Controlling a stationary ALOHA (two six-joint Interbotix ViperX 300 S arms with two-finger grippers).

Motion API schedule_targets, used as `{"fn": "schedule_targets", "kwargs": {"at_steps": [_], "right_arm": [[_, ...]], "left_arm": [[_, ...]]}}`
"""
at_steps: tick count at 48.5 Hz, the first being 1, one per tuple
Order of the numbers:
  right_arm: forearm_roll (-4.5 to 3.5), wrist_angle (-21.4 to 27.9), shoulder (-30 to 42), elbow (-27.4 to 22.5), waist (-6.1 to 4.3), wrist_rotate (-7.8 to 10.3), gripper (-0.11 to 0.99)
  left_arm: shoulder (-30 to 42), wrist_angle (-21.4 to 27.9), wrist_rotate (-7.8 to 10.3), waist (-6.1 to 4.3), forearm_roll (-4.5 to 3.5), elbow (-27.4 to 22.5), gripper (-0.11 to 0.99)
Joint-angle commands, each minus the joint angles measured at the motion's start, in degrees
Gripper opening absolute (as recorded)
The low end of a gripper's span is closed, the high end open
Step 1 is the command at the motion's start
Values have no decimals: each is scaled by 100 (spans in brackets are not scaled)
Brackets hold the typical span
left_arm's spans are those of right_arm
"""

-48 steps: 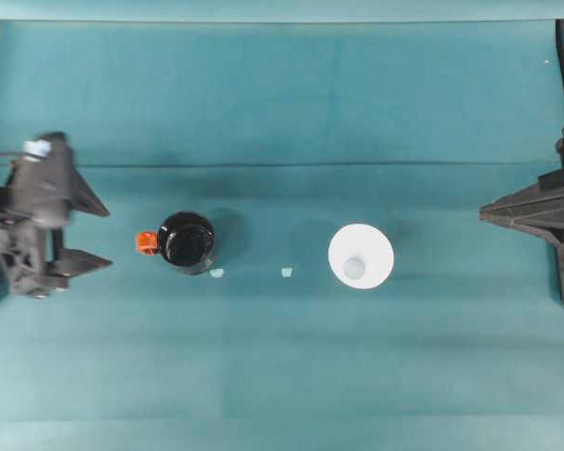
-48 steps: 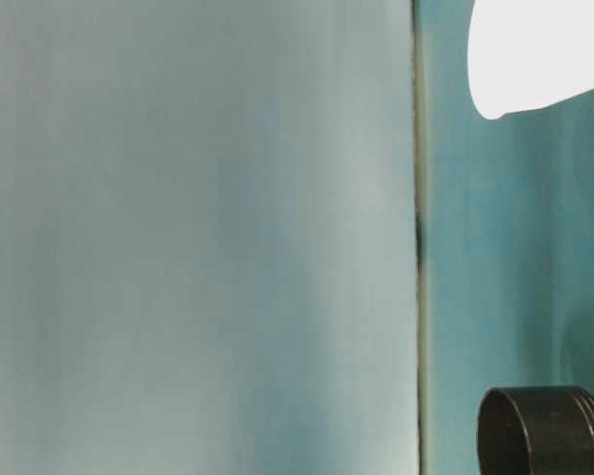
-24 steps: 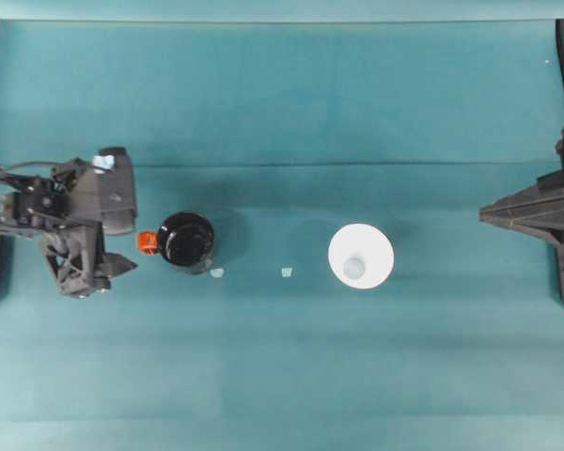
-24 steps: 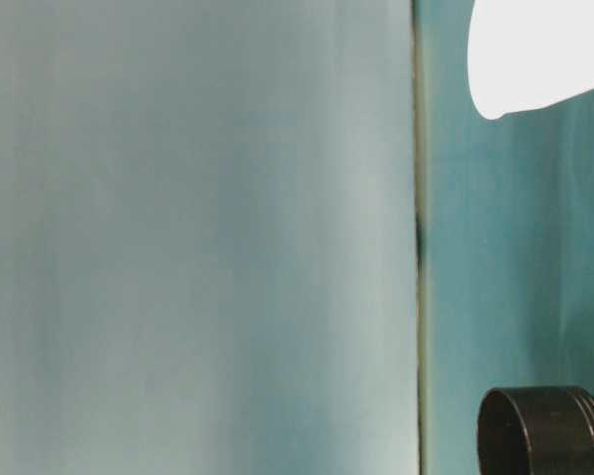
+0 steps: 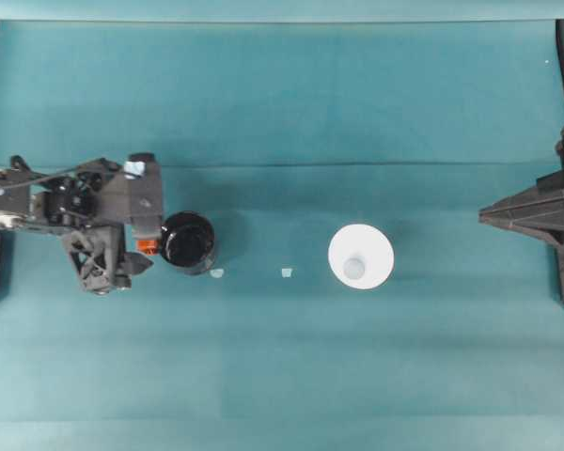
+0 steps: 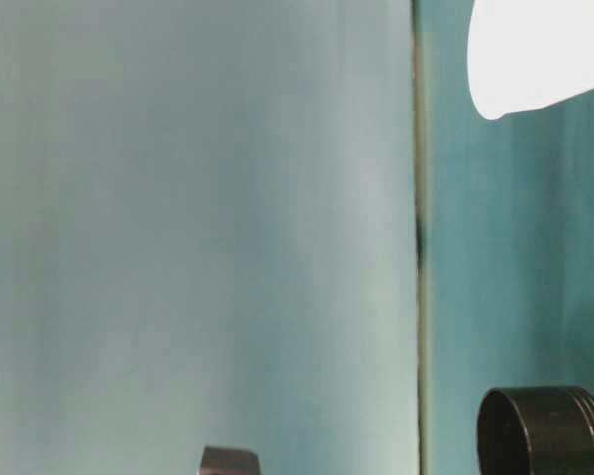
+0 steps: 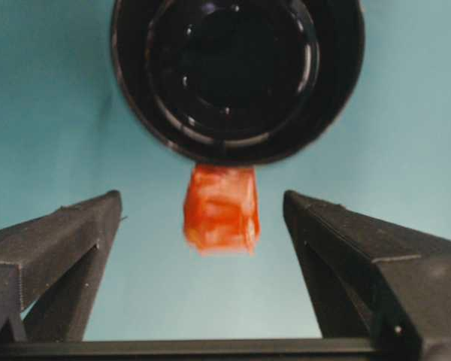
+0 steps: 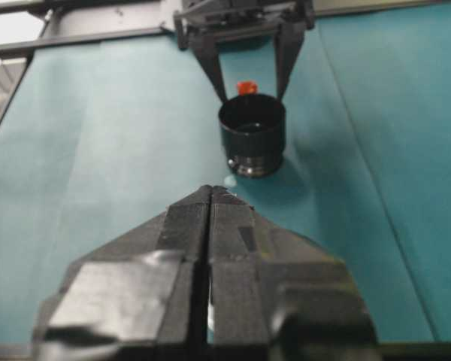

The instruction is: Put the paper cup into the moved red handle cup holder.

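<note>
The red handle cup holder (image 5: 187,241) is a glossy black cylinder standing left of centre, its orange-red handle (image 5: 148,246) pointing left. My left gripper (image 5: 143,242) is open, and its fingers flank that handle without touching it; in the left wrist view the handle (image 7: 220,207) sits between the fingers (image 7: 60,248) below the holder (image 7: 237,75). The white paper cup (image 5: 361,256) stands upright right of centre, apart from the holder. My right gripper (image 5: 489,216) is shut at the far right edge, with nothing in it; its fingertips (image 8: 210,197) press together.
Two small pale scraps (image 5: 217,273) (image 5: 286,272) lie on the teal cloth between holder and cup. In the table-level view the cup (image 6: 544,49) and holder (image 6: 544,430) stand well apart, and a dark bit of the left arm (image 6: 228,460) shows above the table.
My left gripper has moved right from the table's left edge up to the holder and now brackets its handle. Holder, cup and right arm have not moved.
</note>
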Motion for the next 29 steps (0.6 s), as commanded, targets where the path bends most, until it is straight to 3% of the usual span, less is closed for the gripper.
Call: {"fn": "schedule_targets", "kwargs": {"at_steps": [1,29], "right_arm": [[18,-35,44,-114,-18,53,-11],[18,-26,44,-105,-9,53,-11]], "left_arm": [[70,-26,62,35,9,-149,96],[149,88,88,35,9,-176,95]]}}
